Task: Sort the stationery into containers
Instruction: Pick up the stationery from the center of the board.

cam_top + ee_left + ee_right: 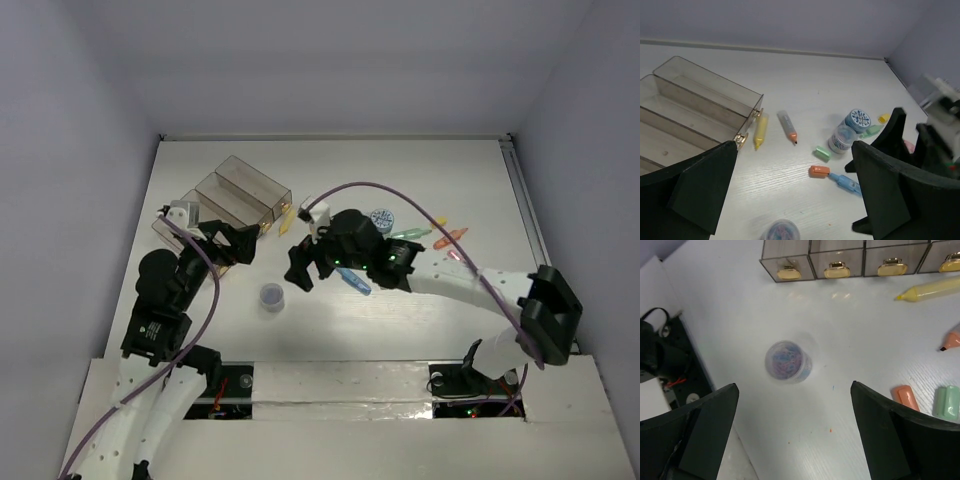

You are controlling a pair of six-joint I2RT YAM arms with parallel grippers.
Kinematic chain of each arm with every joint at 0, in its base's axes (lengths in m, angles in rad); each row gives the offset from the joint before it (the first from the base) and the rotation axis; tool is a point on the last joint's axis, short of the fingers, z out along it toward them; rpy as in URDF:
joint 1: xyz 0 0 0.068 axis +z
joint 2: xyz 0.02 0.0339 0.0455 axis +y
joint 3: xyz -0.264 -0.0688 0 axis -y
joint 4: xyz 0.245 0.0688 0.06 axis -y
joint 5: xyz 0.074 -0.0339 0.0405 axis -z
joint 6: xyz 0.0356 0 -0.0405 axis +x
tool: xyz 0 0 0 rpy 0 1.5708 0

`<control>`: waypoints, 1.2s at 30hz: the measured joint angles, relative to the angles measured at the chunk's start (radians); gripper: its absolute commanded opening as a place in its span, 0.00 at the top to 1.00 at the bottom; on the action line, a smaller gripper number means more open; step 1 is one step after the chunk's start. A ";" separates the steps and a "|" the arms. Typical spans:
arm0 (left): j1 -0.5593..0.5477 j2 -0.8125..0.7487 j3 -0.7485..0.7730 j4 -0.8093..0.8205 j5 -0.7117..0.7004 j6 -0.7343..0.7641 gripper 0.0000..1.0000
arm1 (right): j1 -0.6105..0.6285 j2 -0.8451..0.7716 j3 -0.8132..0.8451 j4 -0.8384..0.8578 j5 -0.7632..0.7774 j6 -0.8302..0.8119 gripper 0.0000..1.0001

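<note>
- On the counter (840, 330), just beyond the fingertips of the wide-open right claw (794, 387) — a round pot (788, 361).
- Centre over it, lower straight, squeeze gently.
- Left claw (794, 145) open too — empty.

Lab robot cell: white table (420, 180), bare grey walls (330, 60)

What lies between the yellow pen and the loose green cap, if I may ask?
An uncapped orange-tipped pen, touching neither the yellow pen nor the green cap, as the left wrist view shows.
</note>
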 measured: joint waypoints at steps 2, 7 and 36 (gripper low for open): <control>0.003 -0.011 0.010 -0.014 -0.046 -0.003 0.01 | 0.034 0.074 0.039 -0.008 0.035 -0.011 0.00; 0.003 -0.040 0.038 -0.061 -0.232 -0.033 0.01 | 0.096 0.234 0.139 -0.038 0.096 -0.027 0.00; 0.003 -0.124 0.060 -0.142 -0.570 -0.123 0.01 | 0.163 0.560 0.380 -0.185 0.195 -0.020 0.71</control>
